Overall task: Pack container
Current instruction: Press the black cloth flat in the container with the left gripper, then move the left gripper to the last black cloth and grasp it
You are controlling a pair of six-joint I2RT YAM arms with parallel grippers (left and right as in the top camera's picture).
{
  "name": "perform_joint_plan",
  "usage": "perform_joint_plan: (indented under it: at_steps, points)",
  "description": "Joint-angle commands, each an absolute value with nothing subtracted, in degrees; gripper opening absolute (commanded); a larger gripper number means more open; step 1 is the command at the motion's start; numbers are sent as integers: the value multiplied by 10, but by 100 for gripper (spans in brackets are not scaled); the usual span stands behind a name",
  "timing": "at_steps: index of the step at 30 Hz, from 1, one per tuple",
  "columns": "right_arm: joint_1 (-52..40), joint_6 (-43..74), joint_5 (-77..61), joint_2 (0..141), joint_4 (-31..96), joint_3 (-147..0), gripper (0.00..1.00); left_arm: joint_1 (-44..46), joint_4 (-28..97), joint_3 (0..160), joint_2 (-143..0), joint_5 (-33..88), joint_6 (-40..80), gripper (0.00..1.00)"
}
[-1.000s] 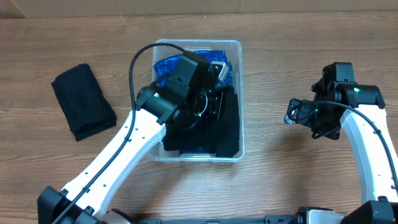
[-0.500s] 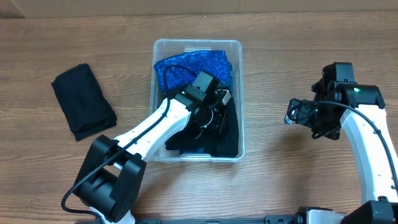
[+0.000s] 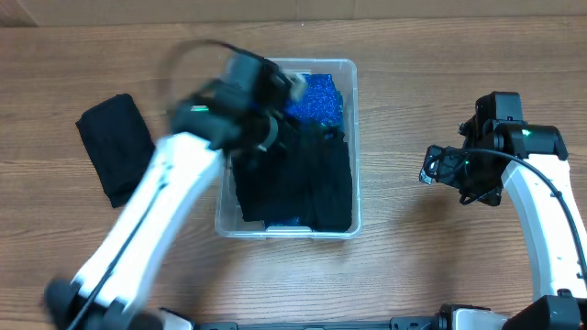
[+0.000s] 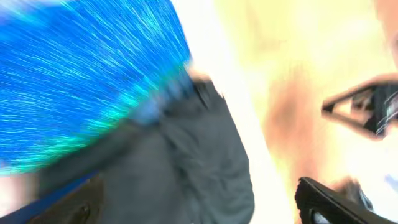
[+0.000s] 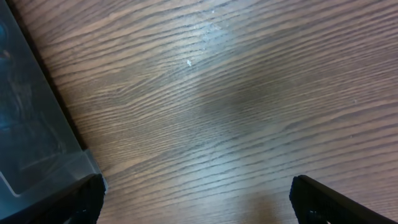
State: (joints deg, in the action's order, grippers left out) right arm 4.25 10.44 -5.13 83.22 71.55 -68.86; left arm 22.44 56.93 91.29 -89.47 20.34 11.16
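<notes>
Apparently left gripper (image 4: pixel 202 202) gapes empty over glittery blue cloth (image 4: pixel 81 74) in clear container (image 3: pixel 356 147); right gripper (image 5: pixel 196 199) spread, empty.

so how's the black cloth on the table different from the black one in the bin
The table cloth lies outside the bin; the bin cloth is inside it. The table cloth is folded into a tidy rectangle; the bin cloth is folded too, lying fairly flat. The table cloth sits on bare wood; the bin cloth lies over a blue cloth. Both are black fabric.
</notes>
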Motion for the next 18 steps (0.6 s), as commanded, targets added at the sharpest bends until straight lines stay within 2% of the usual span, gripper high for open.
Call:
perform_joint_plan:
  at_steps: [1,11,18]
  points:
    - [44,100,-52,830,713,-689,100,143,595,940,-827,133,89,100]
    - [44,100,-52,830,712,-689,100,-231,650,909,-843,164,129,100]
    - [44,100,-52,830,713,-689,100,-348,646,871,-962,188,87,100]
